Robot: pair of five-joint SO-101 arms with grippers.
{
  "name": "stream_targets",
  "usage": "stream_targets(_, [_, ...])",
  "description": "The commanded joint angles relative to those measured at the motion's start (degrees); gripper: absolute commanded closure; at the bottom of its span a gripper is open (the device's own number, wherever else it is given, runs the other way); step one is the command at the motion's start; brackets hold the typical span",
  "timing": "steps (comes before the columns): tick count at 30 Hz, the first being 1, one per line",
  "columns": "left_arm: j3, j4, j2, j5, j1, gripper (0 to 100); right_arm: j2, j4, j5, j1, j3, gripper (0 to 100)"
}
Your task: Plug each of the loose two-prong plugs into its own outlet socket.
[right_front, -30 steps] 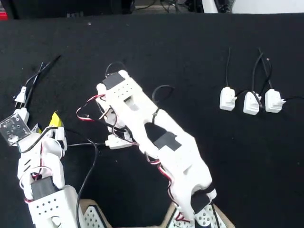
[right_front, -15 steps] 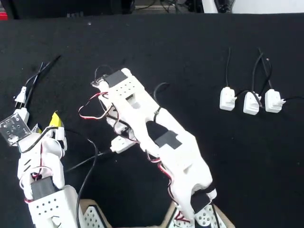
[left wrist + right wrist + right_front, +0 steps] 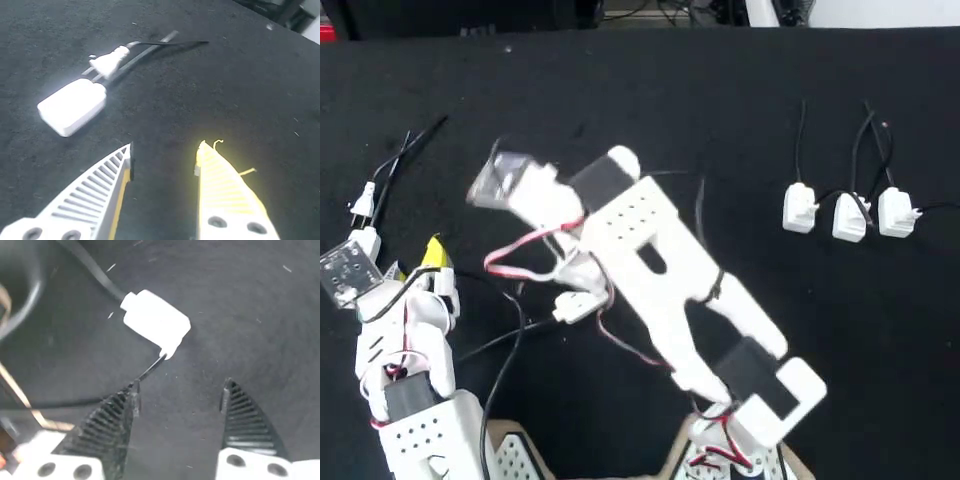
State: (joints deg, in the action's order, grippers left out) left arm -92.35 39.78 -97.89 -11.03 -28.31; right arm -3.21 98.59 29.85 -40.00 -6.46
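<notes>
A white socket block (image 3: 578, 304) lies near the table's middle with black cable running from it. In the right wrist view this block (image 3: 156, 322) sits a little beyond my right gripper (image 3: 180, 390), which is open and holds nothing. At the far left a loose two-prong plug (image 3: 362, 205) lies beside another white socket block (image 3: 366, 241). The left wrist view shows that plug (image 3: 107, 62) and block (image 3: 72, 106) side by side ahead of my left gripper (image 3: 162, 155), also open, with nothing between its fingers.
Three white socket blocks (image 3: 848, 216) with black cords stand in a row at the right. Black cables (image 3: 510, 340) trail across the cloth between the two arms. The right arm (image 3: 665, 270) stretches diagonally over the table's middle.
The right arm has swung, its elbow moving right and its wrist turning toward the left. The middle socket block turned slightly, then stayed put. The left arm has not moved.
</notes>
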Motion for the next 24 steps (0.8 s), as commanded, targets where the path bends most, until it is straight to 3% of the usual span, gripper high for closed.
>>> stream_targets(1, [1.7, -2.5, -0.4, 0.0, -5.5, 79, 5.3, -3.8, 13.7, -2.5, 4.1, 76.6])
stream_targets(10, [2.0, -3.0, -0.4, -4.5, -9.3, 79, 14.8, -1.7, 17.1, -1.0, -9.7, 76.6])
stream_targets(12, [2.1, -3.0, -0.4, -4.6, -9.2, 79, 17.9, 1.5, 21.2, -1.1, -9.7, 76.6])
stream_targets(19, [2.2, -3.0, -0.4, -4.7, -9.2, 79, 25.4, -0.5, 35.4, -1.1, 10.9, 76.1])
stream_targets(24, [2.2, -2.9, -0.4, -4.4, -9.7, 79, 25.6, -9.1, 39.6, -1.0, 25.9, 61.3])
